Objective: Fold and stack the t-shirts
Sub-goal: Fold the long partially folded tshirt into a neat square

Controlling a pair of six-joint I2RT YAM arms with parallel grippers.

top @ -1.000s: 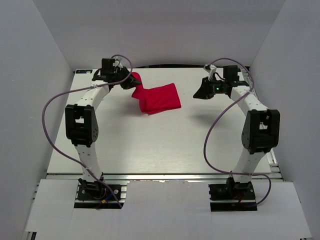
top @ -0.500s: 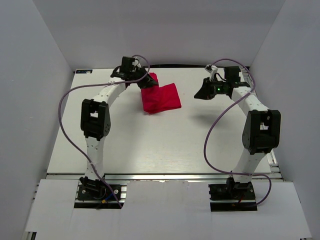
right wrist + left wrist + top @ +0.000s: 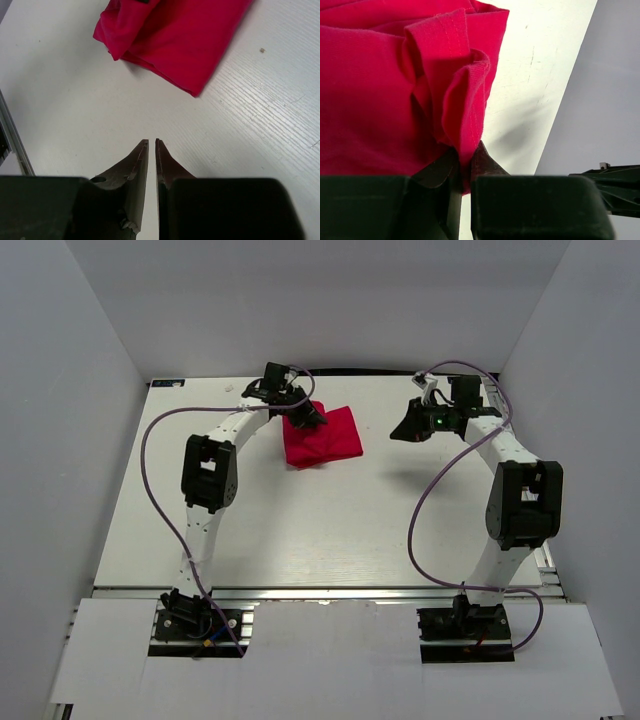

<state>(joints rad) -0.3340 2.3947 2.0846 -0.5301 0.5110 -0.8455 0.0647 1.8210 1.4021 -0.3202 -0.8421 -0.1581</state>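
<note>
The red t-shirt point(image 3: 328, 437) lies folded into a small block at the far middle of the table. My left gripper point(image 3: 308, 416) is over its middle, shut on a hemmed fold of the red cloth point(image 3: 465, 105). The left wrist view shows the fold pinched between the two fingertips point(image 3: 482, 160). My right gripper point(image 3: 403, 427) hovers to the right of the shirt, apart from it, shut and empty. In the right wrist view the gripper point(image 3: 151, 142) points at bare table, with the shirt point(image 3: 175, 40) beyond it. No neck label shows.
White walls enclose the table point(image 3: 300, 520) on the left, back and right. Purple cables loop from both arms. The metal rail runs along the near edge point(image 3: 320, 590).
My left gripper has carried the shirt's left part rightward over the folded block. The loose red flap at the left is now gathered on top. The right arm has not moved.
</note>
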